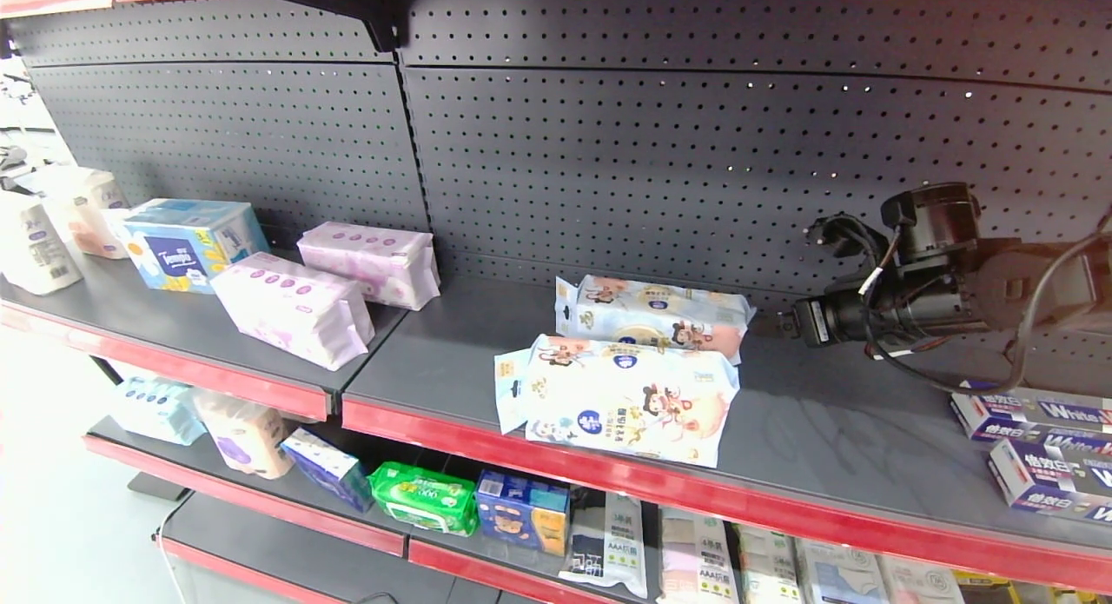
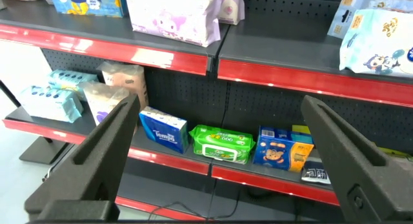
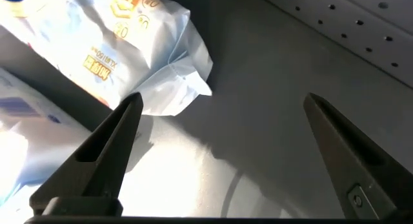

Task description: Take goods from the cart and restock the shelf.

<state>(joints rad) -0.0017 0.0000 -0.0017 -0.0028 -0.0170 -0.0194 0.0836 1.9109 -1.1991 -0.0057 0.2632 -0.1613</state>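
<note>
My left gripper (image 2: pixel 219 166) hangs low in front of the shelving, jaws wide and empty, facing the lower level where a green pack (image 2: pixel 222 144) sits at the front edge.

On the shelf (image 1: pixel 825 448) I am stocking, one pale blue cartoon-printed pack (image 1: pixel 621 400) lies flat right at the red front edge, near the middle. A second pack of the same kind (image 1: pixel 651 313) lies just behind it, closer to the back. Toothpaste boxes (image 1: pixel 1042 448) are stacked at the right front corner, and pink packs (image 1: pixel 291 308) lie on the section to the left.

My right gripper (image 3: pixel 219 159) is over bare shelf towards the back, beside the crimped right end of the rear pack. Its jaws are wide apart, holding nothing and touching nothing.

I judge this as the end of a placement: both blue packs rest on the shelf and neither gripper carries goods. The next move calls for drawing the right arm straight back, keeping clear of the packs, then going to the cart for another item.
</note>
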